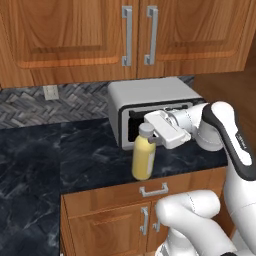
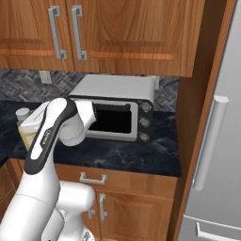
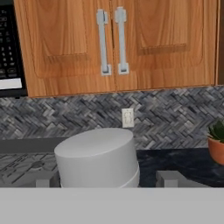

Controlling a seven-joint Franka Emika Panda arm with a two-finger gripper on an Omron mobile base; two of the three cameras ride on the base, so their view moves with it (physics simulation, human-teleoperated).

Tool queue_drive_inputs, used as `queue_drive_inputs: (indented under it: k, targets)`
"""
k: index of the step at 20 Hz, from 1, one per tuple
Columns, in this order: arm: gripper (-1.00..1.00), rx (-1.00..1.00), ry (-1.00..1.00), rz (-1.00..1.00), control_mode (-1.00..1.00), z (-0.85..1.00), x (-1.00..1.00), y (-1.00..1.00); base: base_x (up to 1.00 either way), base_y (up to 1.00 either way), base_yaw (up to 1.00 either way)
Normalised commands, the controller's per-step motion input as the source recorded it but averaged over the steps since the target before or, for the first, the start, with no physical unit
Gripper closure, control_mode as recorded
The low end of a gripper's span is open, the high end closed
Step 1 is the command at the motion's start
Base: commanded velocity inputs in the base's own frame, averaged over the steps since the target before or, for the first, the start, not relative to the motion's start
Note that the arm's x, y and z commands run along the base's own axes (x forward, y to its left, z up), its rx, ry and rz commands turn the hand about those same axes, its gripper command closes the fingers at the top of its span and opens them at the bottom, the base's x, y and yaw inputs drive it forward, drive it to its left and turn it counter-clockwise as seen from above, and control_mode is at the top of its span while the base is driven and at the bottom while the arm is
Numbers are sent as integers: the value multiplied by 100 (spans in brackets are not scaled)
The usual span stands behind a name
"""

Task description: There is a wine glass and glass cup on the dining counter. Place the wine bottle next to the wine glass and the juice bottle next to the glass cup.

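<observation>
The juice bottle [image 1: 143,159], yellow with a white screw cap, stands upright near the front edge of a black marbled counter [image 1: 50,160] with cabinet doors below. My gripper [image 1: 151,138] reaches in from the right at the bottle's neck and shoulder, shut on it. In the hand view the white cap [image 3: 96,155] looms between my two grey fingertips [image 3: 171,178]. From the right base view the bottle [image 2: 23,127] peeks out behind my arm. I cannot tell whether its base rests on the counter. The wine bottle, wine glass, glass cup and dining counter are out of view.
A grey toaster oven [image 1: 150,97] [image 2: 117,101] stands just behind the bottle against the herringbone backsplash. Wooden wall cabinets [image 1: 130,35] hang above. A steel fridge [image 2: 216,141] is at the right. A potted plant [image 3: 216,146] sits further along the counter.
</observation>
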Motion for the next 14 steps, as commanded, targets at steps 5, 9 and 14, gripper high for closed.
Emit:
queue_drive_inputs:
  k: [5, 9, 14]
  targets:
    - [100, 0, 0, 0, 100, 0, 0, 0, -45, 0, 0]
    - [100, 0, 0, 0, 100, 0, 0, 0, -52, 0, -3]
    - [100, 0, 0, 0, 100, 0, 0, 0, -39, 0, -26]
